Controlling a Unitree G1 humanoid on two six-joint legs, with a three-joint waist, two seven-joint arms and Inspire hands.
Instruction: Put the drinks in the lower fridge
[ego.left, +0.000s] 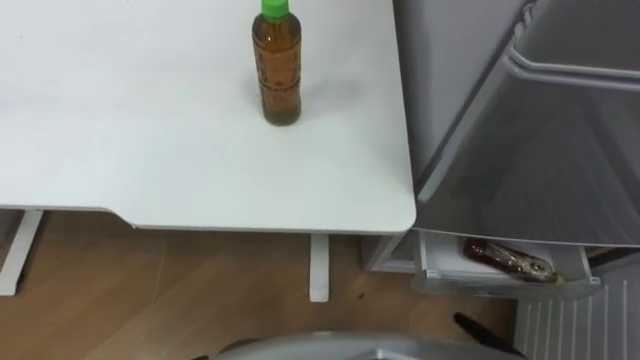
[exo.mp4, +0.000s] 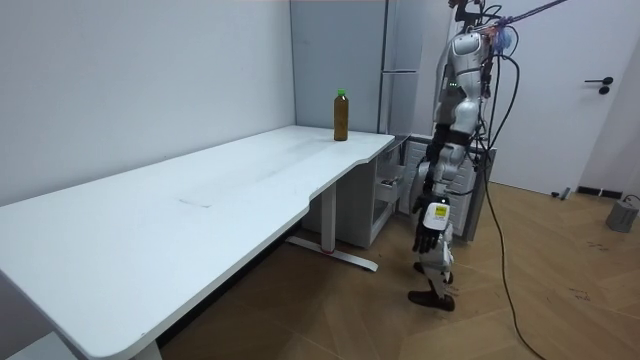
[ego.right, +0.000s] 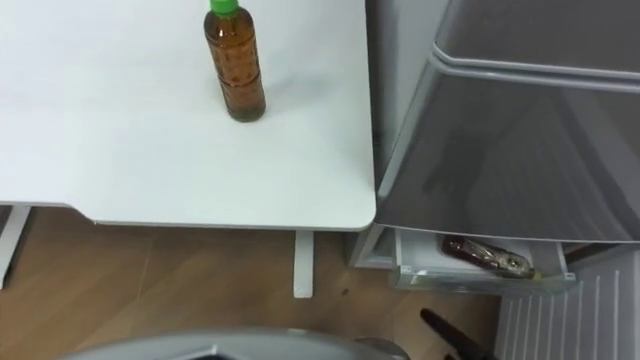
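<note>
Though green-capped bottle (ego.left: 277, 70) upright, drawer bottle (ego.left: 510, 262) flat

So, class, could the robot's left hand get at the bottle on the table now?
Probably not yet: nothing blocks the bottle, but the left hand hangs low beside the robot, which stands off the table's edge.

A drink bottle (ego.left: 277, 65) of amber-brown liquid with a green cap stood upright on the white desk (ego.left: 150, 150), at the top centre of the left eye view and near the desk's right edge. A second, reddish-brown bottle (ego.left: 508, 261) lay on its side in the lower fridge's open white drawer (ego.left: 435, 270), at lower right.
</note>
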